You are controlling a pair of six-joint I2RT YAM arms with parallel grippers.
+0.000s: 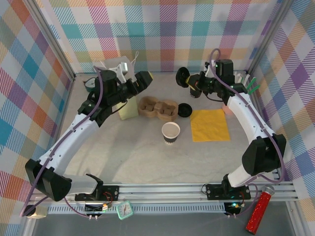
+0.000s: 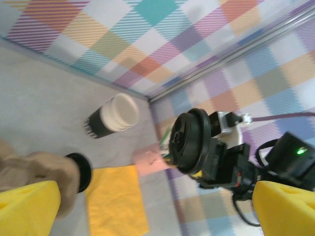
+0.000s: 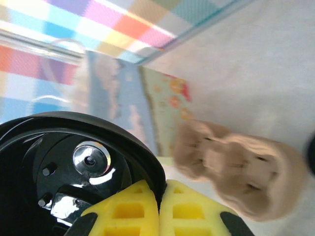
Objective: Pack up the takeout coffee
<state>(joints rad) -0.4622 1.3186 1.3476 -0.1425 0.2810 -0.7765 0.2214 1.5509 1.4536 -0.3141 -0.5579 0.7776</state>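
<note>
My right gripper point(image 1: 191, 82) point(image 3: 160, 206) is shut on the rim of a glossy black plastic lid point(image 1: 183, 76) point(image 3: 74, 162) point(image 2: 192, 140), held in the air on edge at the back right. A lidless black cup with a cream rim point(image 1: 171, 132) stands upright mid-table. Another such cup point(image 2: 110, 116) stands upright near the back wall. A second black lid point(image 1: 184, 109) point(image 2: 81, 169) lies flat beside the brown pulp carrier point(image 1: 157, 108) point(image 3: 236, 167). My left gripper point(image 1: 146, 77) point(image 2: 157, 211) hangs open above the carrier's left end, holding nothing. The takeout coffee with its lid on is out of view.
A yellow napkin point(image 1: 210, 124) point(image 2: 115, 201) lies right of the carrier, with a pink note point(image 1: 226, 109) at its far corner. A pale yellow pouch point(image 1: 129, 108) stands left of the carrier. Checked walls close in the back and sides.
</note>
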